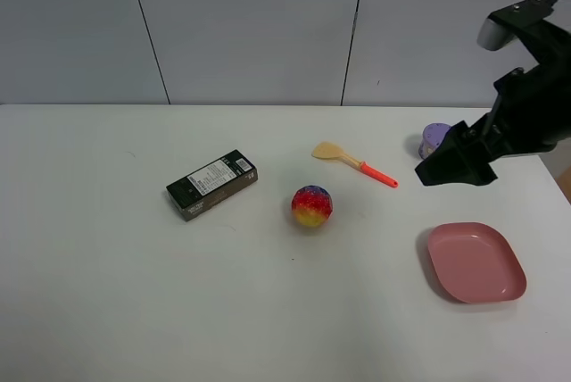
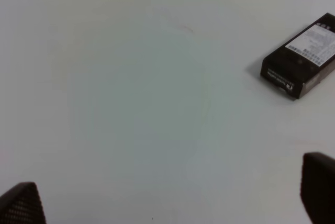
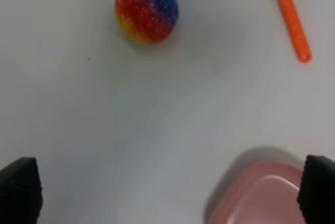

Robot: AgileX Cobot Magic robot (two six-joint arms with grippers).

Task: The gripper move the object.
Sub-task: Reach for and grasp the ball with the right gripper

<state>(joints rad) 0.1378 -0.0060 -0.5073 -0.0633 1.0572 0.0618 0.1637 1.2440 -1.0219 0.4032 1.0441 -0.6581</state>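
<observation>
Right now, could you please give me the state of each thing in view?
right gripper: open, empty.
left gripper: open, empty.
ball: resting on the table, ungripped.
black box: lying flat.
spatula: lying flat.
pink plate: right way up, empty.
purple container: partly hidden by the right gripper; open or shut unclear.

Object (image 1: 312, 206): small bumpy ball, red and yellow with a blue-purple cap (fine white speckles show in the right wrist view). It rests on the white table (image 1: 107, 293) near its middle, nothing touching it. Right gripper (image 1: 442, 168): black, blocky, raised above the table, well right of the ball, jaws spread wide, empty.
</observation>
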